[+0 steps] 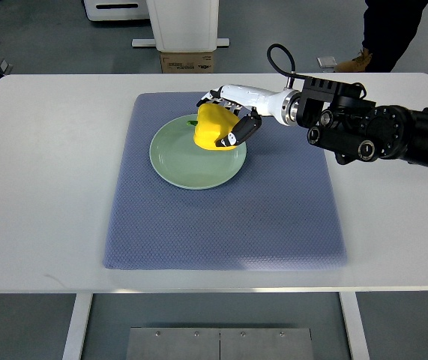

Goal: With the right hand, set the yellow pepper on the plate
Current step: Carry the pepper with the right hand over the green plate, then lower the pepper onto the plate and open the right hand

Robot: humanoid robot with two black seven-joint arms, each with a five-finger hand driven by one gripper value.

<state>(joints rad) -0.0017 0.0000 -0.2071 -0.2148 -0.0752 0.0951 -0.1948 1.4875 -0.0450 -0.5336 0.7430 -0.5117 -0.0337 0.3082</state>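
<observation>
a: where is the yellow pepper point(214, 126)?

b: over the upper right part of the pale green plate point(180, 161), reaching past its rim. whether it rests on the plate or hangs just above it, i cannot tell. a bit of green stem shows at its left side.

a: and the hand?

b: the right hand point(228, 114) is on it, white shell with black fingers. the fingers point(243, 131) are curled around the pepper's top and right side, clamped on it. the arm point(378, 131) comes in from the right edge, black, with a looped black cable near the wrist.

a: count things for me.

b: one pepper, one plate, one blue-grey mat point(225, 225) under the plate, one white table point(41, 187) under the mat. one robot hand in view; no left arm shows.

a: any writing?

b: behind the table's far edge stands a cardboard box point(188, 61) with dark print on its face, too small to read. a white unit point(184, 24) sits on top of it.

a: anything else?

b: a person's legs in dark trousers and a tan boot point(360, 61) at the upper right, beyond the table. grey floor around.
</observation>
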